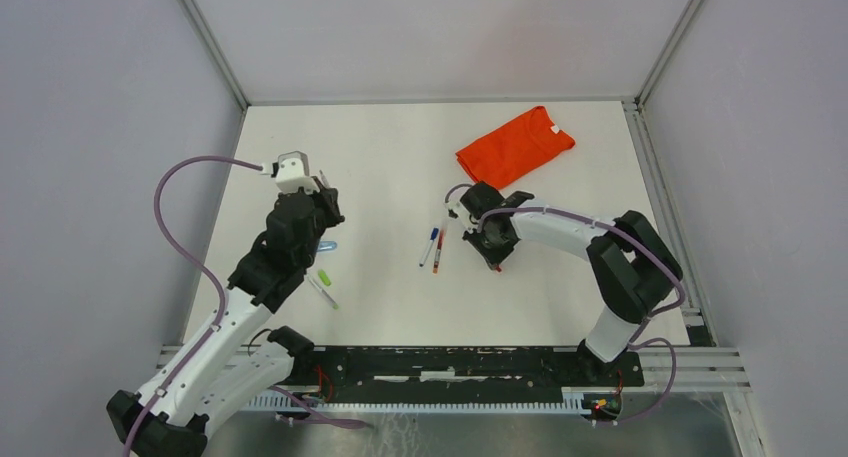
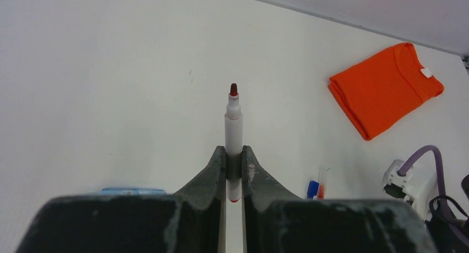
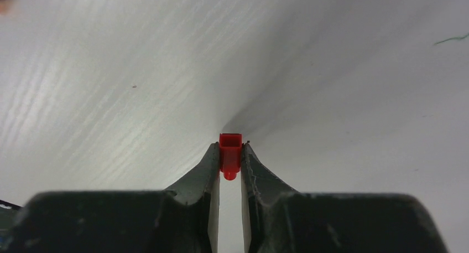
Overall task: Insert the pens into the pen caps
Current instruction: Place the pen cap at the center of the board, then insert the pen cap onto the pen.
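"Holding what, each claw?" asks the listener.

"The left gripper [image 2: 234,151] is closed tight on the red pen [image 2: 233,123]. It pinches the white barrel near its rear end, and the bare red tip points straight out ahead of the fingers. The right gripper [image 3: 230,146] is pinched on the red cap [image 3: 230,155], which sits at the very tips of its fingers."

"How should the joining go?"

"My judgement: turn the cap so its mouth faces the pen tip, bring the two onto one line, then push straight along the barrel. The squared end pointing away from the right claw looks like the mouth, though I can't be sure. The cap is held only at the fingertips, so a crooked push could twist it loose."

"And the arms?"

"The left arm reaches forward with its wrist raised above the table [image 1: 400,147]. The right arm bends inward with its claw low, close to the surface. Two loose pens [image 1: 434,249] lie just beside the right claw. The claws are well apart, so they must close that gap first."
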`<control>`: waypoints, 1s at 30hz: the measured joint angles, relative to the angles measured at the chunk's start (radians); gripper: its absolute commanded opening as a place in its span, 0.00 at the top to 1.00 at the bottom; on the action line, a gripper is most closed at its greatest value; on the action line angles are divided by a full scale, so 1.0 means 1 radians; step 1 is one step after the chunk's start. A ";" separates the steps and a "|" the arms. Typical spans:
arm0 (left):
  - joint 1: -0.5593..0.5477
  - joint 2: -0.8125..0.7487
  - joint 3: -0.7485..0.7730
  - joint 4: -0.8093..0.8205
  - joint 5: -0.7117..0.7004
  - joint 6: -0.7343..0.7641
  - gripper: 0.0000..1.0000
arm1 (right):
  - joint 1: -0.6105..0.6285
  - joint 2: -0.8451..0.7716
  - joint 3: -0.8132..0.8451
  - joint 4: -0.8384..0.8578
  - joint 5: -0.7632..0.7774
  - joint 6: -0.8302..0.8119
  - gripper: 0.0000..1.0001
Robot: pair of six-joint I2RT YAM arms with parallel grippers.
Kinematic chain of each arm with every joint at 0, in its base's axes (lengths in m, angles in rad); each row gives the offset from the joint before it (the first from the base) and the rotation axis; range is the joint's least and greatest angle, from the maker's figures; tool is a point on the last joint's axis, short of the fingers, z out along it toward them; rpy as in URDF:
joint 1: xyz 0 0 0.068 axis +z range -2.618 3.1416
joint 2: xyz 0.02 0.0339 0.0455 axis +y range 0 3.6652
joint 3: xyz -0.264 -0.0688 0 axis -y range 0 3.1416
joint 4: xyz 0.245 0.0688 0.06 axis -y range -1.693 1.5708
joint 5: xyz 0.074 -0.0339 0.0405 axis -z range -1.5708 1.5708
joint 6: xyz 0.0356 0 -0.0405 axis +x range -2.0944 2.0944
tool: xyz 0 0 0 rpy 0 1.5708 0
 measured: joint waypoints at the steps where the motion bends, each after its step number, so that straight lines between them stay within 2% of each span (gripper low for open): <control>1: 0.000 0.005 -0.003 0.012 0.026 0.008 0.98 | -0.003 -0.014 0.000 0.012 -0.005 -0.006 0.99; 7: 0.000 0.092 -0.003 0.104 0.208 0.036 0.98 | -0.037 -0.241 -0.029 0.185 -0.017 -0.050 1.00; 15: -0.017 0.279 0.043 0.276 0.448 0.058 0.98 | -0.101 -0.702 -0.359 0.687 0.014 -0.045 1.00; 21: -0.032 0.452 0.136 0.430 0.646 0.064 0.98 | -0.146 -0.755 -0.417 0.865 -0.022 -0.006 1.00; 26: -0.071 0.539 0.208 0.492 0.741 0.089 0.98 | -0.208 -0.778 -0.428 0.960 -0.152 0.080 1.00; 30: -0.109 0.552 0.218 0.510 0.804 0.119 0.98 | -0.254 -0.779 -0.435 1.053 -0.272 0.177 1.00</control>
